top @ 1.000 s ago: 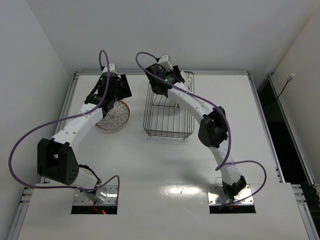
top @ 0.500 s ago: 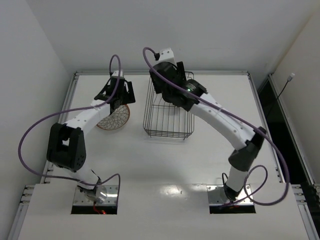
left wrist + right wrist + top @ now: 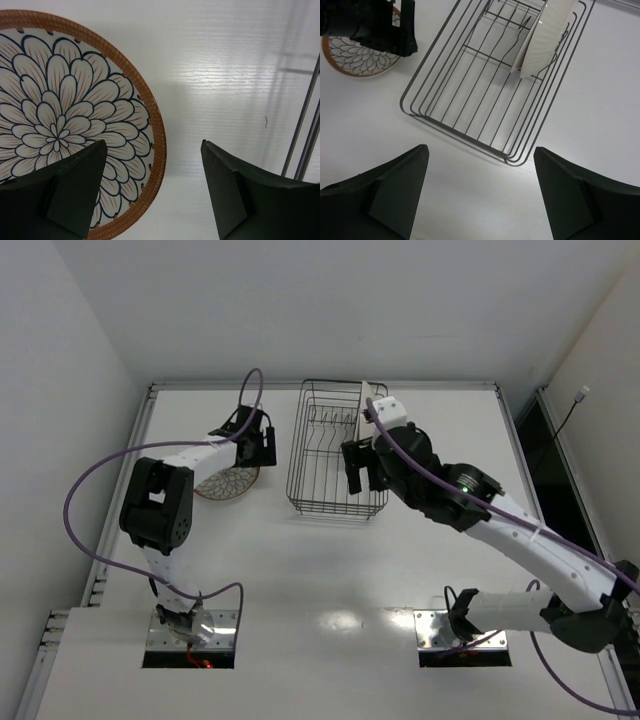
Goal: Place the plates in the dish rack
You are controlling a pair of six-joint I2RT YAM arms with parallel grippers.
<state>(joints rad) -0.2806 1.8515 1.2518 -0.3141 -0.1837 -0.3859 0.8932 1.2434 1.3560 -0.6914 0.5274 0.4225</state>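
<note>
One plate [image 3: 60, 120] with an orange rim and a petal pattern lies face up on the table, left of the dish rack [image 3: 322, 502]. It also shows in the top view [image 3: 225, 483] and the right wrist view [image 3: 355, 57]. My left gripper [image 3: 154, 145] is open and empty, low over the plate's right edge. A second plate [image 3: 545, 40] stands on edge in the rack's far right part, white underside showing; it also shows in the top view [image 3: 366, 405]. My right gripper [image 3: 480, 150] is open and empty, above the rack's near edge. A third plate is out of view.
The rack's wires [image 3: 302, 140] stand just right of my left gripper. My left gripper [image 3: 380, 25] shows dark in the right wrist view, beside the rack's [image 3: 470, 100] left side. Walls close the table at the back and left.
My right arm has drawn back from the rack's far end to its near edge, leaving a plate standing in the rack. My left gripper has shifted right to the lying plate's right edge.
</note>
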